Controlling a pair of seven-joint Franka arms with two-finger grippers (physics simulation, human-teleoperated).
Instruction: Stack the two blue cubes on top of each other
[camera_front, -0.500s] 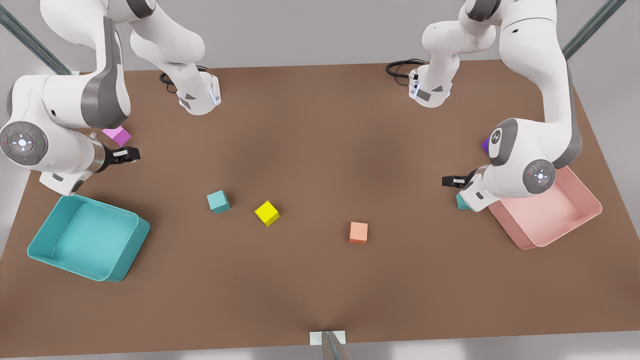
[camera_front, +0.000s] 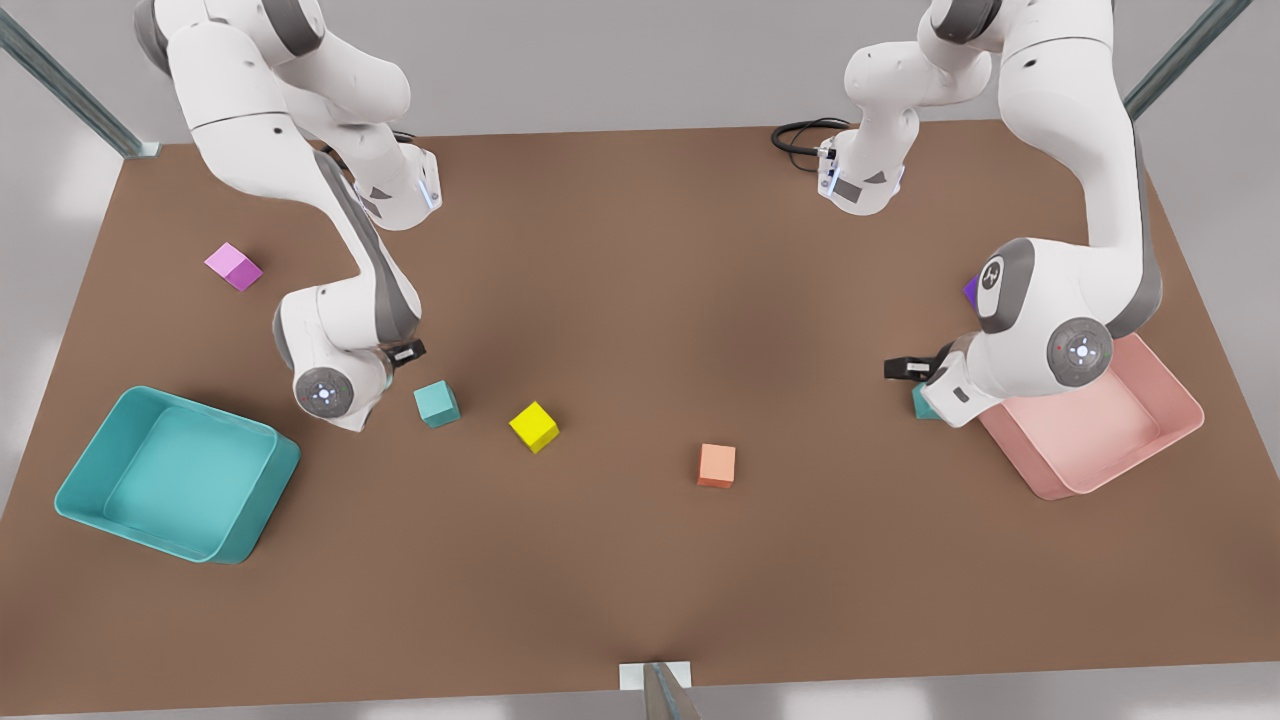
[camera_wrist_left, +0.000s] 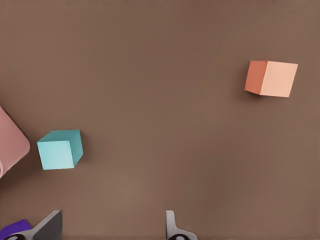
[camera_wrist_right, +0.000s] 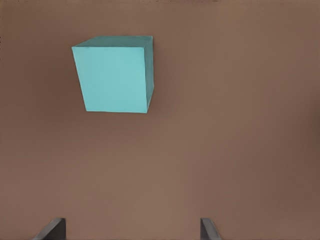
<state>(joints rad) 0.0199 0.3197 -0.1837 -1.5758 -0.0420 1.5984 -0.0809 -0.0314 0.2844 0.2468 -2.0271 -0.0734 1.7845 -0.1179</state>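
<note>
One blue cube (camera_front: 437, 403) sits left of centre on the brown table, close in front of my right gripper (camera_front: 405, 351); in the right wrist view the cube (camera_wrist_right: 115, 75) lies ahead of the open gripper (camera_wrist_right: 130, 229), untouched. The other blue cube (camera_front: 921, 406) is half hidden under the arm at the front view's right, beside the pink tray. My left gripper (camera_front: 903, 367) hovers just above it, open (camera_wrist_left: 112, 226), with that cube (camera_wrist_left: 59, 150) off to one side and not between the fingers.
A yellow cube (camera_front: 534, 427) and an orange cube (camera_front: 717, 465) (camera_wrist_left: 271, 78) lie mid-table. A pink cube (camera_front: 234, 267) is at far left, a purple cube (camera_front: 970, 291) behind the left arm. A teal tray (camera_front: 262, 505) and a pink tray (camera_front: 1100, 425) flank the table.
The right arm has swung in from the front view's far left to just beside the blue cube. The left arm has hardly moved.
</note>
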